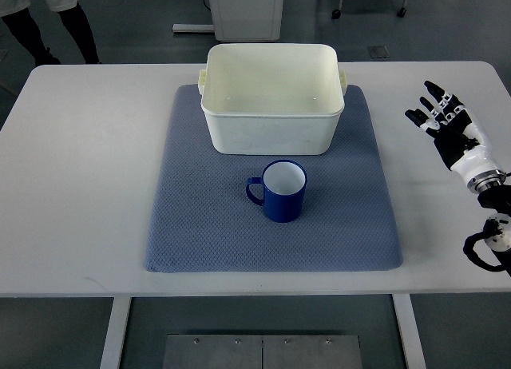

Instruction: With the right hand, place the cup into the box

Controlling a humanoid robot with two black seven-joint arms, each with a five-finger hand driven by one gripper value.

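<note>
From the top view, the white surface point(72, 185) lay under me on a grey floor, with a person's legs point(56, 25) at the far left corner and a blue mat point(200, 233) spread across the middle. The cup point(281, 191), blue outside and white inside, stood upright on that mat, mouth up, its long axis vertical and its handle pointing toward the left edge of the picture. Just beyond it, apart from it, sat the cream box point(271, 97), which held nothing I could see. My right hand point(444, 123) hovered over bare surface well to the right of the cup, fingers spread and holding nothing. I judged the reach had not yet begun: the next move called for swinging left and closing around the cup's handle-free side.
</note>
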